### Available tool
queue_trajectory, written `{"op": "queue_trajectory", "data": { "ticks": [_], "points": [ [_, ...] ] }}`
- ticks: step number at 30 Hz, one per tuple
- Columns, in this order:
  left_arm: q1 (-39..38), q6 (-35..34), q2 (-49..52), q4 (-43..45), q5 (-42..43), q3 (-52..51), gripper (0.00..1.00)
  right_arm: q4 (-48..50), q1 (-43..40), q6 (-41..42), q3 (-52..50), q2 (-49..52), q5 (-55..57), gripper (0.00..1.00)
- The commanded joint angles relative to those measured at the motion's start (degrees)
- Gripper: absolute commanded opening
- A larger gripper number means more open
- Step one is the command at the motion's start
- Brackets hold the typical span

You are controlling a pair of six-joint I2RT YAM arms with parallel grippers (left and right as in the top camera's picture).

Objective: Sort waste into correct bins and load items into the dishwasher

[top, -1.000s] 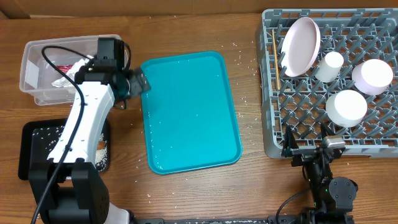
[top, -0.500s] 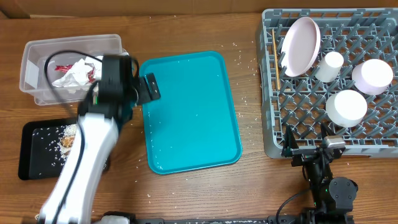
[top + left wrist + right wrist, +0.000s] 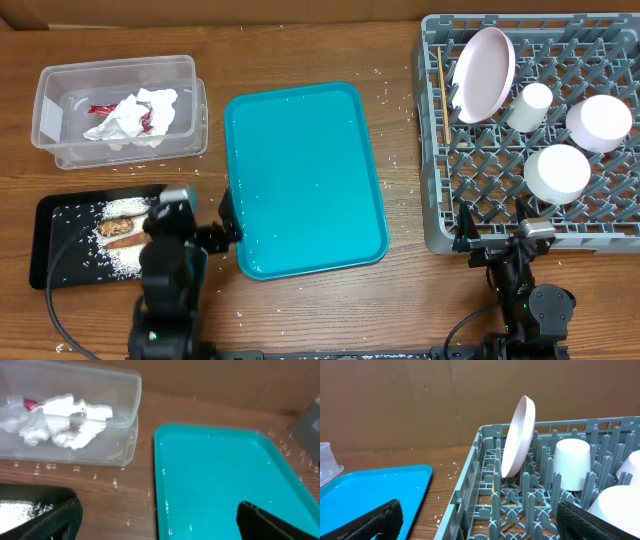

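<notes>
The clear tub (image 3: 52, 140) holds a crumpled white napkin (image 3: 135, 115) and a red wrapper (image 3: 100, 108). In the black tray (image 3: 45, 265) lie rice grains (image 3: 110, 258), a brown lump (image 3: 122, 207) and a sausage-like stick (image 3: 118, 228). The grey rack (image 3: 440, 220) carries the upright plate (image 3: 483, 72), a cup (image 3: 528, 107), two bowls (image 3: 598, 122) (image 3: 557, 172) and a wooden stick (image 3: 441, 95). My left gripper (image 3: 215, 232) (image 3: 157, 525) is open and empty, in the air between the black tray and the teal tray (image 3: 300, 180). At the rack's front edge, my right gripper (image 3: 498, 240) (image 3: 480, 522) is open and empty.
Loose rice grains (image 3: 392, 160) are scattered on the wooden table around the teal tray and on it. The right arm sits folded at the table's front edge; the left is still moving back towards it. The tub (image 3: 125, 420) and napkin (image 3: 65, 422) show in the left wrist view, the plate (image 3: 520, 435) and cup (image 3: 572, 462) in the right.
My left arm has pulled back from beside the clear tub towards the front edge, uncovering the tub and black tray. The right arm has not moved.
</notes>
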Motion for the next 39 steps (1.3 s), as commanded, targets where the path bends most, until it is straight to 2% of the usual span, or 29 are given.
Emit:
{"op": "queue_trajectory", "data": {
  "ticks": [1,5,11,15,20,31,39],
  "points": [
    [0.33,1.7,-6.78,3.87,-0.33,-7.21,1.0,0.26,-0.33,-0.22,-0.59,-0.52,0.52,1.0],
    [0.22,1.68,-11.34,9.55,0.0,-13.33,1.0,0.26,-0.33,-0.2,-0.59,-0.52,0.52,1.0],
    [-0.28,1.95,-18.05,5.55,0.0,-13.33,1.0,0.26,-0.33,-0.2,-0.59,-0.52,0.52,1.0],
    [-0.26,4.66,-24.04,-1.33,0.26,-13.31,1.0,0.26,-0.33,-0.2,-0.59,-0.52,0.52,1.0],
    [-0.2,8.33,-28.59,-1.27,1.33,-13.31,1.0,0.26,-0.33,-0.2,-0.59,-0.52,0.52,1.0],
    [-0.09,13.29,-29.03,-1.16,1.01,-13.31,1.0,0.26,-0.33,-0.22,-0.59,-0.52,0.52,1.0],
    [-0.09,13.46,-28.94,-1.14,1.05,-13.31,1.0,0.26,-0.33,-0.22,-0.59,-0.52,0.52,1.0]
  ]
}}
